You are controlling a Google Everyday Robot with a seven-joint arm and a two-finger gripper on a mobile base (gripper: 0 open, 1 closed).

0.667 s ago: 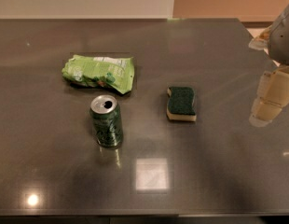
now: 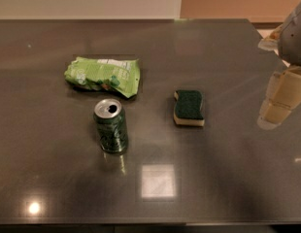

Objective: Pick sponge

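The sponge (image 2: 189, 108) lies flat on the dark table (image 2: 228, 178), right of centre, with its dark green scouring top up and pale yellow foam showing along the near side. My gripper (image 2: 281, 97) hangs at the right edge of the view, pale beige, above the table and well to the right of the sponge, apart from it. Nothing shows in the gripper. Part of the arm (image 2: 295, 33) above it is cut off by the frame edge.
A green drink can (image 2: 110, 126) stands upright, opened, left of the sponge. A light green snack bag (image 2: 103, 75) lies behind the can. The table's far edge meets a pale wall. Ceiling lights reflect on the near surface.
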